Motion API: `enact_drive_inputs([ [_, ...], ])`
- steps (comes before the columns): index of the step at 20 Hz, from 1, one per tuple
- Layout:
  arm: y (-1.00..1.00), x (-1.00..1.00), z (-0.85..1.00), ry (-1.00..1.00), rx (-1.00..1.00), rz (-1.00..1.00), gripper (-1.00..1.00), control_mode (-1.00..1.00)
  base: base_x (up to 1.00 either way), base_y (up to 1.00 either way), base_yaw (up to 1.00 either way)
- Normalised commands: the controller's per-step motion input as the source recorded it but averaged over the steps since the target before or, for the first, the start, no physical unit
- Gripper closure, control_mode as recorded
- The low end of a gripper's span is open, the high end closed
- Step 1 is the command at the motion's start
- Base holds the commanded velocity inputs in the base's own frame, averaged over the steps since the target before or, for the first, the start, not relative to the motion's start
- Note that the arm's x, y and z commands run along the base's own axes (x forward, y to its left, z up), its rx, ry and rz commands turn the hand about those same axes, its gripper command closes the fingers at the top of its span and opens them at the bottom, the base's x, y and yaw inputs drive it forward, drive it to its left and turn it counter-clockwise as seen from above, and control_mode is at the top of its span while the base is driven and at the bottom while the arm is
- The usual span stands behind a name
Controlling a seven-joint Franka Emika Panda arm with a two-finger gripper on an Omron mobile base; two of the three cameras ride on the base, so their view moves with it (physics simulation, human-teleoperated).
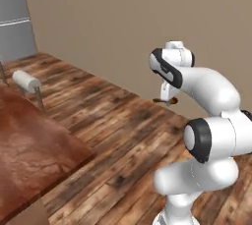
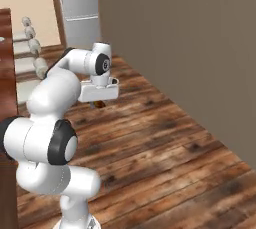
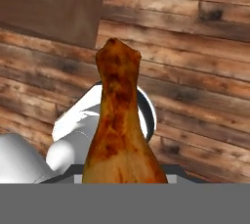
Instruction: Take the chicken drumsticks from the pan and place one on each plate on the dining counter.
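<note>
One chicken drumstick (image 3: 119, 130), glossy reddish-brown, stands large in the hand view with its thin bone end pointing up and away from the hand. My gripper (image 1: 166, 99) is shut on its bulbous end and holds it in the air over the wooden floor. In the right base view the gripper (image 2: 98, 103) hangs below the white hand, and a bit of the drumstick (image 2: 99, 104) peeks out. A corner of the dining counter (image 1: 29, 145) lies at the lower left, well apart from the gripper. The pan and the other drumstick are out of view, but the edge of a plate shows on the counter.
Wood plank floor (image 1: 118, 121) spreads under the arm, with a beige wall (image 1: 123, 17) behind it. A white-cushioned stool (image 1: 25, 80) stands by the counter; a row of stools (image 2: 33, 45) runs along it. A grey tall unit (image 2: 77, 3) stands at the back.
</note>
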Motion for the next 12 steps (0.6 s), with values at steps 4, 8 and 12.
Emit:
enact_drive_inputs([
  [4,0.0,0.0,0.0,0.0,0.0,0.0,1.0,1.0,0.85,-0.17,0.56],
  [8,0.0,0.0,0.0,0.0,0.0,0.0,1.0,1.0,0.87,-0.27,0.43],
  [12,0.0,0.0,0.0,0.0,0.0,0.0,1.0,1.0,0.76,-0.43,0.31],
])
